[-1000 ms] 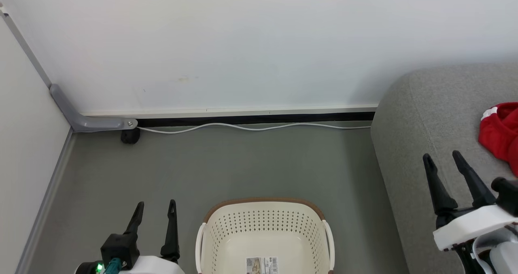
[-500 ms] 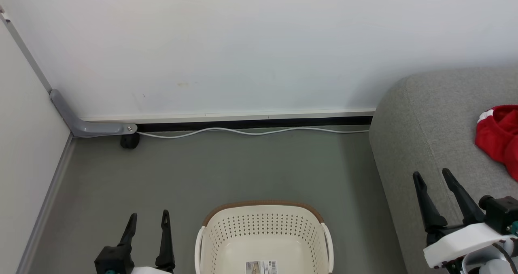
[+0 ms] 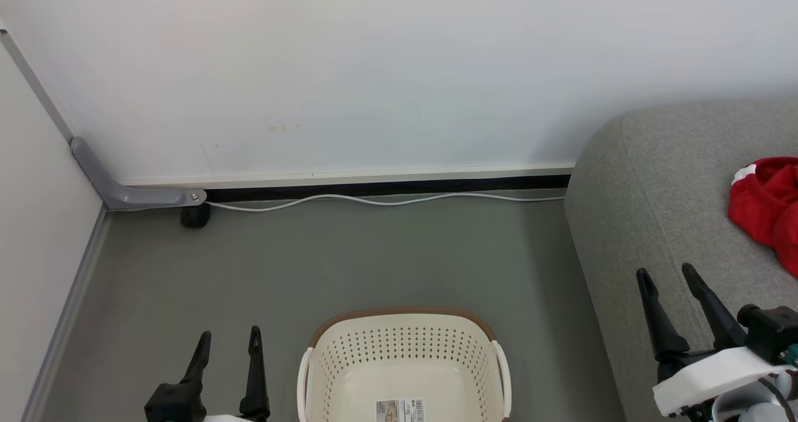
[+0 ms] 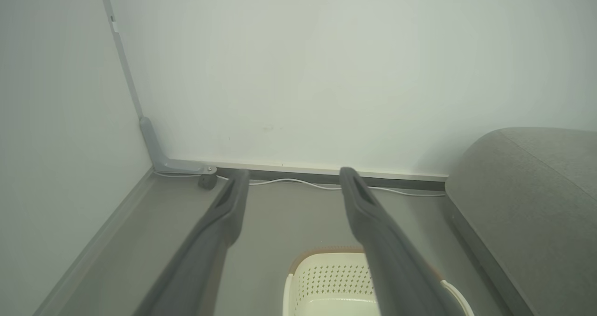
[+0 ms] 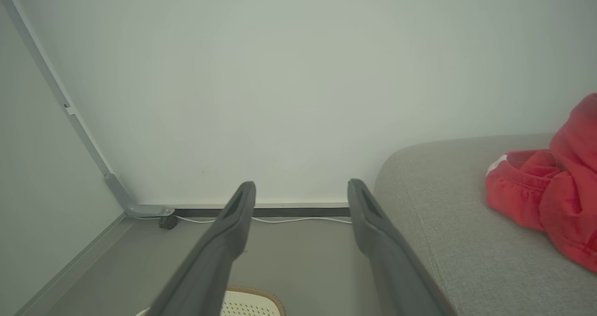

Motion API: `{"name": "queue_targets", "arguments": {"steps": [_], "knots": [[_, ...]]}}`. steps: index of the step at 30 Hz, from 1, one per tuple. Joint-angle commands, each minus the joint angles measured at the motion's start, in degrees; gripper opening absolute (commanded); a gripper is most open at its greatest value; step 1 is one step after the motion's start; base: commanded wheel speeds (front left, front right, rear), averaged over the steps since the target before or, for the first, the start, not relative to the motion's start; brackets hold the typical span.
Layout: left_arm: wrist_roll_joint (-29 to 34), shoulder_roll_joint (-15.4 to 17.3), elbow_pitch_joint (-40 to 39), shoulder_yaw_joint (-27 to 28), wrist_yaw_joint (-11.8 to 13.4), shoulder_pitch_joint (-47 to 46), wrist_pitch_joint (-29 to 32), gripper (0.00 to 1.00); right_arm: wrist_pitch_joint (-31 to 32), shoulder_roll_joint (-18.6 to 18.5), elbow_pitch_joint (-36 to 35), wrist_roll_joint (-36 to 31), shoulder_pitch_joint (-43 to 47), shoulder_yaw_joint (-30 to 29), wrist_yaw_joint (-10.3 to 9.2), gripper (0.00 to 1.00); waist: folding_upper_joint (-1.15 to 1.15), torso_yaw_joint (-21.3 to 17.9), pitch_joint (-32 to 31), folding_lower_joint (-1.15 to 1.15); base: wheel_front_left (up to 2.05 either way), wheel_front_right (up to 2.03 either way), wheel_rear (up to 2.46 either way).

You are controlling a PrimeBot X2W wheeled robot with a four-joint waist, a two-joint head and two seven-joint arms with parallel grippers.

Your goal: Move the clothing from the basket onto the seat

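The red clothing (image 3: pixel 768 201) lies bunched on the grey seat (image 3: pixel 661 179) at the right edge, white trim showing; it appears again as the clothing (image 5: pixel 545 190) on the seat (image 5: pixel 447 204). The cream basket (image 3: pixel 404 353) with its brown rim stands on the floor at the bottom centre, holding just a label (image 3: pixel 402 409). My left gripper (image 3: pixel 229 336) hangs open left of the basket with nothing between its fingers. My right gripper (image 3: pixel 666 271) is open over the seat's front edge, left of and apart from the clothing. The basket (image 4: pixel 326 278) shows below the left fingers.
A white wall runs across the back, with a white cable (image 3: pixel 374 199) along its base. A grey corner bracket (image 3: pixel 124 188) and a small dark object (image 3: pixel 194 216) sit at the left corner. Grey floor (image 3: pixel 324 260) lies between wall and basket.
Both grippers have dropped lower in the head view and the right one has drawn back from the clothing. The camera has shifted slightly. The clothing and basket rest as before.
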Motion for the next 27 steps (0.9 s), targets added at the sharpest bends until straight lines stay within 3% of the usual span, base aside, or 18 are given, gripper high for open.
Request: {"name": "queue_targets", "arguments": {"steps": [1,6,9,10,21,27], "knots": [[-0.2,0.3,-1.7,1.7,0.7,-1.3,-0.3,1.00,-0.3,-0.8,-1.0,-0.6,-0.6,0.7,0.08,1.00,0.00,-0.1,0.0,0.00,0.00,0.00,0.00],[-0.1,0.2,-1.7,1.7,0.8,-1.3,-0.3,1.00,-0.3,-1.0,-1.0,-0.5,-0.7,0.7,0.08,1.00,0.00,-0.3,0.2,0.00,0.00,0.00,0.00],[-2.5,0.2,-0.9,1.1,-0.6,-1.1,-0.3,1.00,-0.3,-1.1,-0.9,-0.4,-0.7,0.4,0.08,1.00,0.00,-0.5,0.3,0.00,0.00,0.00,0.00],[-2.6,0.0,0.5,-0.5,-0.6,0.0,0.0,0.00,0.0,0.0,0.2,-0.1,0.1,-0.3,0.01,0.00,0.00,-0.5,0.3,0.00,0.00,0.00,0.00],[-7.1,-0.4,3.2,0.3,-1.4,0.2,1.3,0.00,1.2,2.2,2.1,3.8,2.0,-0.4,0.00,0.00,0.00,-0.5,0.2,0.13,0.00,0.00,0.00],[-10.1,-0.3,3.1,0.8,-2.0,-0.3,2.1,0.00,2.1,2.6,1.9,6.5,1.9,-1.1,0.01,0.00,0.00,-0.4,0.4,0.01,0.00,0.00,0.00]]}}
